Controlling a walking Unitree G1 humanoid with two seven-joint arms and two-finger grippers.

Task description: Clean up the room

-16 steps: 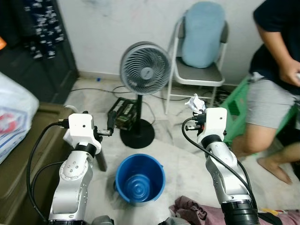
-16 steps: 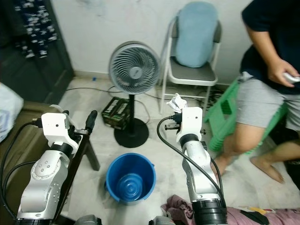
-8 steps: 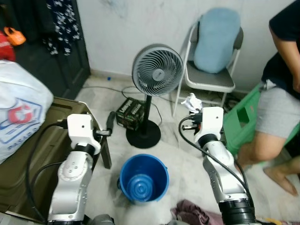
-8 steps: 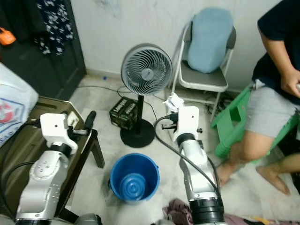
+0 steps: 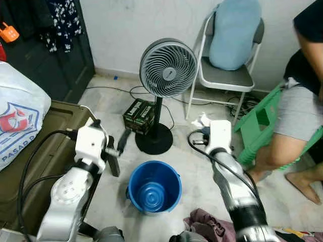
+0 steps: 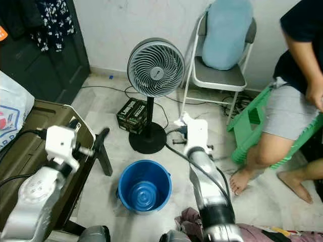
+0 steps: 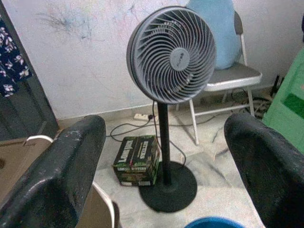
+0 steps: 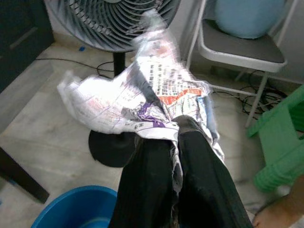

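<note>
Paper in the right claw, bucket waiting below.

Left gripper (image 7: 161,156) hovers with its fingers spread wide and nothing between them, above the brown table (image 5: 45,146) at nine o'clock. Centre floor: blue bucket (image 5: 154,186), fan (image 5: 167,68) at twelve o'clock behind it. Right gripper (image 8: 175,142) is clamped on the crumpled paper (image 8: 142,102), up at one o'clock of the bucket. Best bet: bring the wad fully over the rim before letting go, since light paper drifts. Pale tiled floor, cables, chair (image 5: 227,75), person seated far right.
</note>
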